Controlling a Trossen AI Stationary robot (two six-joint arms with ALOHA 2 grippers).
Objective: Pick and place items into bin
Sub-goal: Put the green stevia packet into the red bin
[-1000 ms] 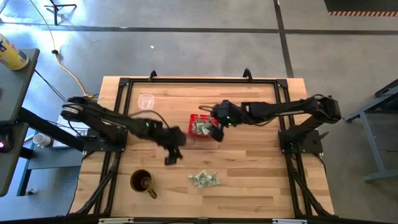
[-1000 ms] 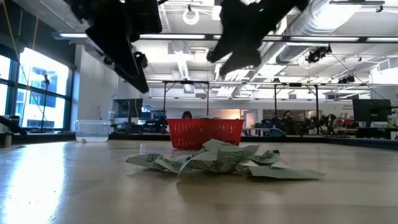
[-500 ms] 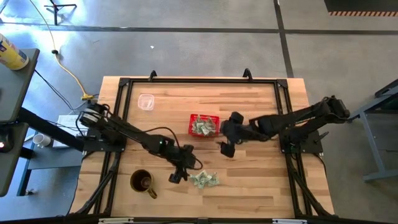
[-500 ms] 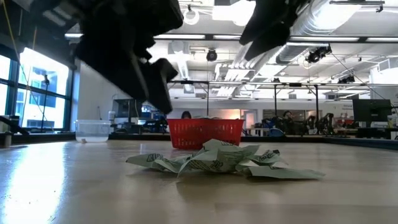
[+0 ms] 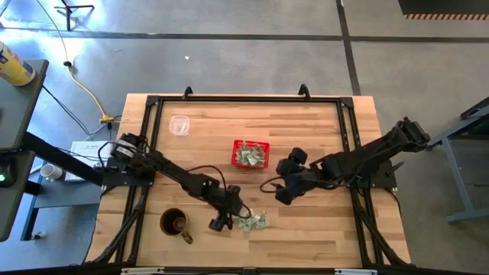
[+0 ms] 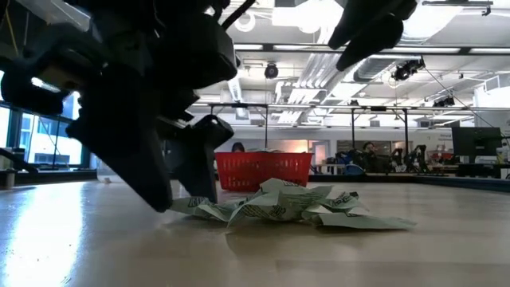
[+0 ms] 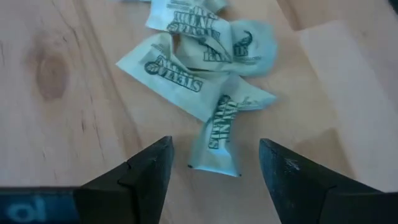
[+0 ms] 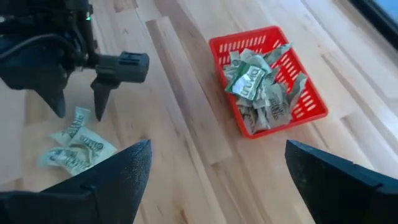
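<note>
High view, table (image 5: pixel 306 229): pale wood planks in a black frame, on grey concrete floor.
Loose packets (image 5: pixel 252 221): small heap near the front edge.
Red basket (image 5: pixel 250 153): mid-table, already holding packets.
My left gripper (image 5: pixel 221 223): fingers spread wide, empty, straddling the heap's edge.
My right gripper (image 5: pixel 283 192): open, empty, raised between basket and heap.
Room: an open workshop with ceiling ducts.
</note>
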